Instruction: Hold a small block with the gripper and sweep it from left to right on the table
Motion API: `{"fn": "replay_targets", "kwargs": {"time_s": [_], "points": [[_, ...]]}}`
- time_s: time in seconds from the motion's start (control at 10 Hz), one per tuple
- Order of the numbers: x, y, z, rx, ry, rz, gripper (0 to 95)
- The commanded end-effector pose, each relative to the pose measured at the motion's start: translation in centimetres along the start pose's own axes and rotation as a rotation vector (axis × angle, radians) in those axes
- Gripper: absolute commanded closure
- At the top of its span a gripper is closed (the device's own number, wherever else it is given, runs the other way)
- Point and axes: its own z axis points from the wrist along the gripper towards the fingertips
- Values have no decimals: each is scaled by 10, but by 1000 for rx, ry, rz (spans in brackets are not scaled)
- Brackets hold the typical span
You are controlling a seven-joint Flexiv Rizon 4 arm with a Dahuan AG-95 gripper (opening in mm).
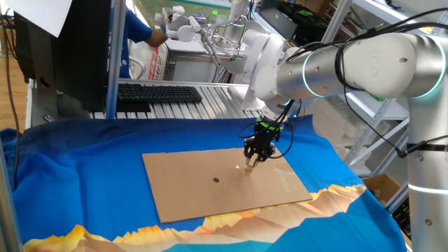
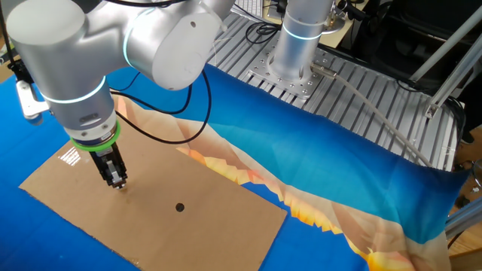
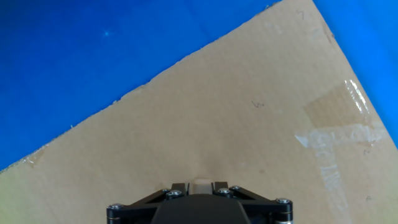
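The small block [image 3: 201, 185] is a tiny pale tan piece pinched between my black fingers, seen at the bottom of the hand view. In one fixed view the gripper [image 1: 250, 164] with its green ring points down at the brown cardboard sheet [image 1: 189, 189], with the block [image 1: 249, 166] at its tip touching or just above the sheet, right of the sheet's middle. In the other fixed view the gripper [image 2: 118, 183] stands over the left part of the cardboard [image 2: 211, 226]. The table [image 1: 84, 175] is covered in blue fabric with an orange jagged border.
A small dark round dot [image 1: 215, 180] lies on the cardboard left of the gripper; it also shows in the other fixed view [image 2: 179, 207]. A black keyboard [image 1: 157, 92] lies on the slatted metal bench behind. A white robot hand [image 1: 183, 26] hangs at the back. Clear tape [image 3: 339, 140] is stuck on the cardboard.
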Motion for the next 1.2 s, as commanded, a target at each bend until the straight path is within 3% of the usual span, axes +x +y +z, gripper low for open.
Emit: {"fn": "replay_targets", "kwargs": {"time_s": [0.1, 0.8, 0.9, 1.2], "points": [[0, 0, 0, -4, -2, 4, 570], [0, 1, 2, -18, 10, 3, 570], [0, 1, 4, -20, 11, 3, 760], [0, 2, 4, -21, 11, 6, 760]]}}
